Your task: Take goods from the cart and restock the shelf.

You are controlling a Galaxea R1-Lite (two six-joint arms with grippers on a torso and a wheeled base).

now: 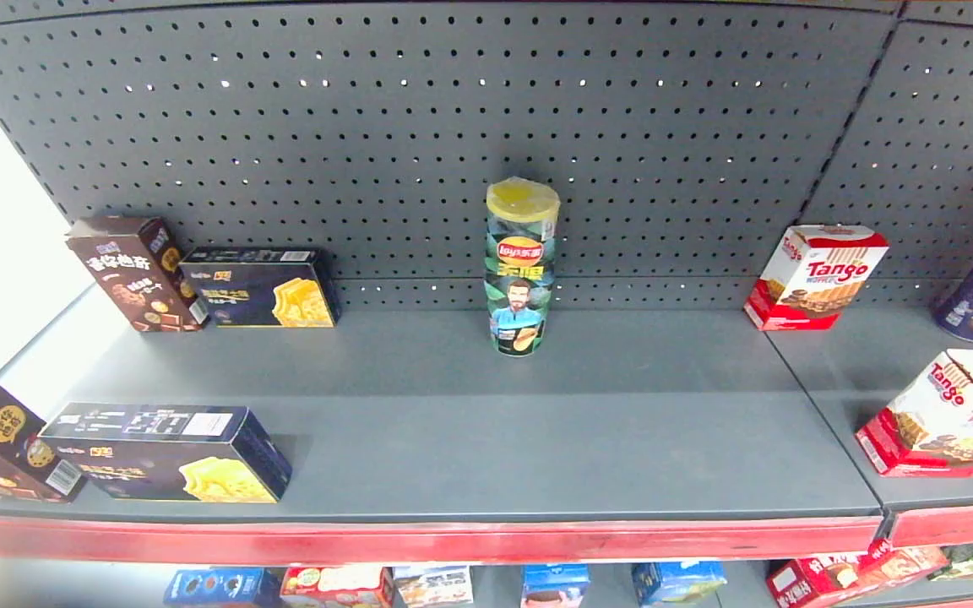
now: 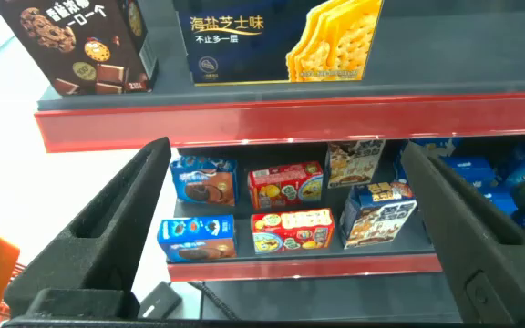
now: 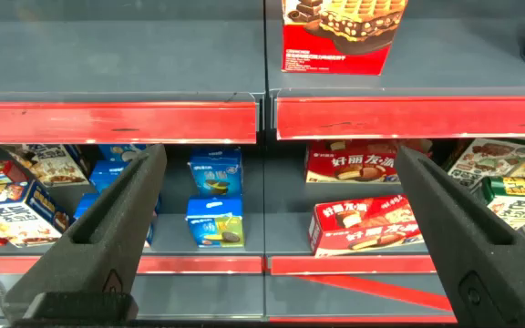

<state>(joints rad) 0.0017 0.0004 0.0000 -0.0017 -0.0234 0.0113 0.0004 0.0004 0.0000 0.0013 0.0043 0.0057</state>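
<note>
Midway, chip can (image 1: 521, 266) between snack boxes (image 1: 260, 288)

Red logo lettering is printed on the wafer box (image 1: 816, 274); Chinese characters are printed on the cracker box (image 2: 276, 41) and chip canister (image 1: 520, 270).

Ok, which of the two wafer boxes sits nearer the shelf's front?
The rightmost wafer box, close to the red lip; the other wafer box stands back by the pegboard.
</note>
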